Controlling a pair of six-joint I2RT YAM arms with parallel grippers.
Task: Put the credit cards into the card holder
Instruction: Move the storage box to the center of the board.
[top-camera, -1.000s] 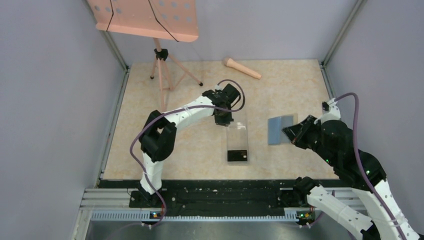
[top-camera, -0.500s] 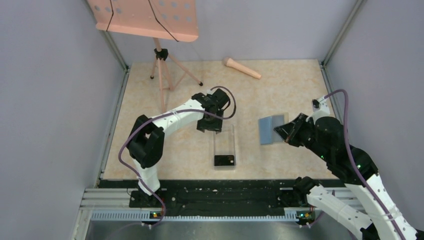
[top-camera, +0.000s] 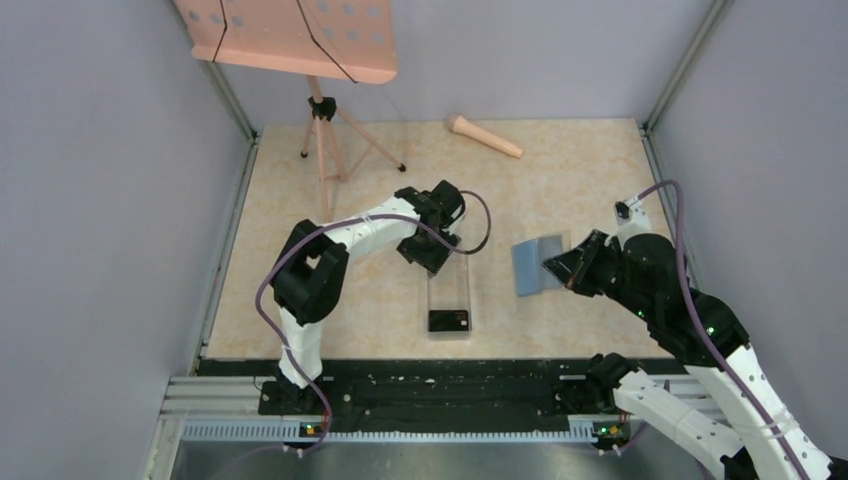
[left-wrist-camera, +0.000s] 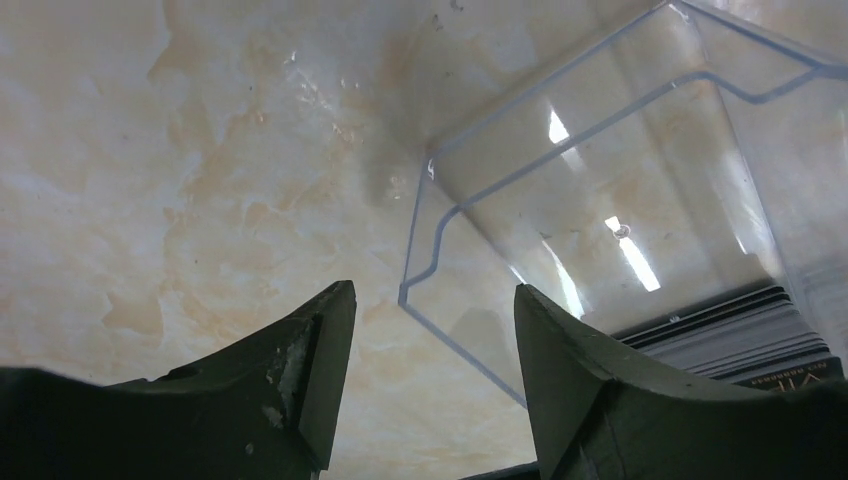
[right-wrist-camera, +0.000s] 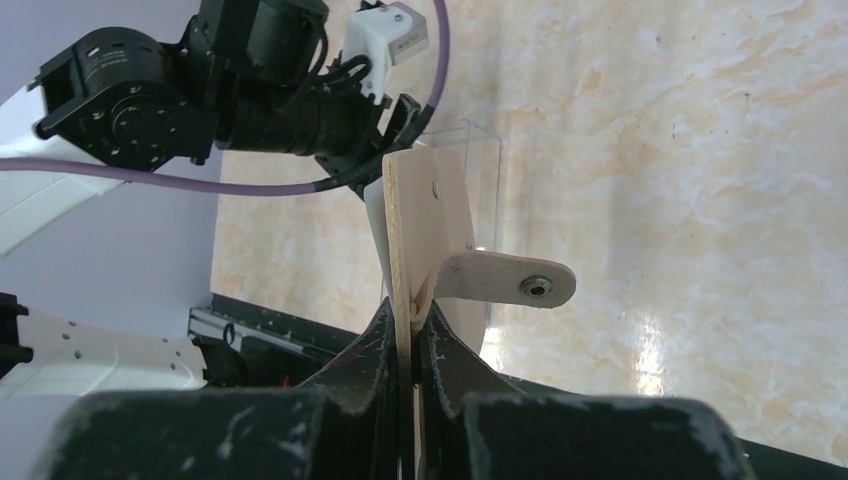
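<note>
The card holder (top-camera: 537, 263) hangs off the table, its light blue inside facing up, with my right gripper (top-camera: 562, 270) shut on its edge. In the right wrist view the card holder (right-wrist-camera: 425, 225) is beige, seen edge-on, and its snap strap (right-wrist-camera: 505, 280) sticks out to the right above my right gripper (right-wrist-camera: 412, 322). Dark credit cards (top-camera: 448, 321) lie stacked at the near end of a long clear plastic box (top-camera: 448, 285). My left gripper (top-camera: 432, 252) hovers open at the box's far end. Nothing sits between the fingers of the left gripper (left-wrist-camera: 432, 300); the box's corner (left-wrist-camera: 440, 250) lies just beyond them and the cards (left-wrist-camera: 745, 330) to the lower right.
A pink music stand (top-camera: 290, 35) on a tripod (top-camera: 325, 140) stands at the back left. A pink microphone (top-camera: 483, 135) lies near the back wall. A black rail (top-camera: 440, 385) runs along the table's near edge. Grey walls close in both sides.
My left gripper went from shut to open, letting go of the clear box after shifting it left and nearer. My right arm carried the card holder a little to the left.
</note>
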